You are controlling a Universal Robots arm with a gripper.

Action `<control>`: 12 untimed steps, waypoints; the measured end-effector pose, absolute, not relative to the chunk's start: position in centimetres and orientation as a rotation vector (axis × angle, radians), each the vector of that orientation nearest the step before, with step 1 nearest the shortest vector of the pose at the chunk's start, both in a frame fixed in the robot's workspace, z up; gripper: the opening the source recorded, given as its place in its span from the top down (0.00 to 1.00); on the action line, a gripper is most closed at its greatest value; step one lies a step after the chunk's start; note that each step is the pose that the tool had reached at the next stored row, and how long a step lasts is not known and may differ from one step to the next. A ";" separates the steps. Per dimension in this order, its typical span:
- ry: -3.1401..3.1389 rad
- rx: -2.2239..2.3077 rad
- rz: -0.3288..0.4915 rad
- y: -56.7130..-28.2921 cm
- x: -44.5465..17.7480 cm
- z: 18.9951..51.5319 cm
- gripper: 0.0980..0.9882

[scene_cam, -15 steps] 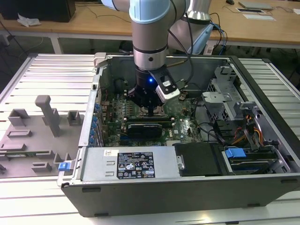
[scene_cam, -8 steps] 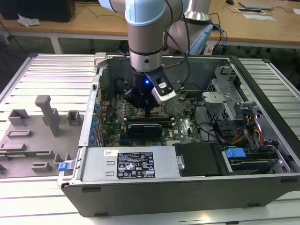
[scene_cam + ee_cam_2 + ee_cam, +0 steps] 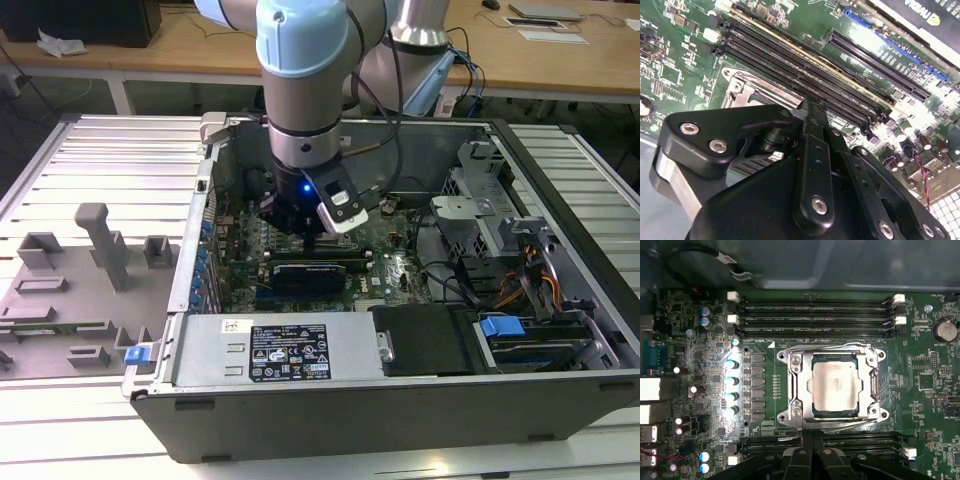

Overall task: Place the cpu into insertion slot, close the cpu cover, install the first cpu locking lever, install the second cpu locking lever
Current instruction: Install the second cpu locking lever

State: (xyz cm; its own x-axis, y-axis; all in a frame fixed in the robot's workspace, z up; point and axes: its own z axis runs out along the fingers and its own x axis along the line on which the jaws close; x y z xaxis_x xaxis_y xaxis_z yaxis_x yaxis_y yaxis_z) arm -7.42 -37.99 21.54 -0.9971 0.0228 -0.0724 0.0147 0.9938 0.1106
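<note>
In the first wrist view the cpu (image 3: 835, 385) lies flat in the insertion slot (image 3: 799, 412), its silver-grey top showing through the window of the cpu cover (image 3: 869, 385), which is down over it. One thin wire locking lever (image 3: 830, 345) runs along the socket's edge by the memory slots. A second lever (image 3: 850, 424) runs along the opposite edge, right by my fingertips. My gripper (image 3: 812, 440) hangs at that edge with its black fingers (image 3: 802, 452) pressed together. The second wrist view has the gripper (image 3: 810, 106) over a corner of the cover (image 3: 737, 87). From outside, the gripper (image 3: 312, 238) is low inside the open computer case.
Long black memory slots (image 3: 810, 317) flank the socket on two sides. A black card (image 3: 310, 272) crosses the board in front of the gripper. The grey drive cage (image 3: 480, 200) with cables stands at the exterior view's right, and a grey fixture plate (image 3: 80, 290) lies outside the case at the left.
</note>
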 end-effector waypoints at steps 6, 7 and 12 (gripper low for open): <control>3.056 0.033 0.281 -39.0 -8.0 21.4 0.99; 3.054 0.034 0.295 -39.2 -8.2 21.3 0.99; 3.051 0.035 0.329 -39.4 -8.6 20.8 0.99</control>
State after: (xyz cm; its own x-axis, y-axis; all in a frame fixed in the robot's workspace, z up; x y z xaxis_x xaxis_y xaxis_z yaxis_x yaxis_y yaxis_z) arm -8.57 -39.43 20.78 -0.9971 0.0303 -0.0695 0.0148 0.9769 0.2134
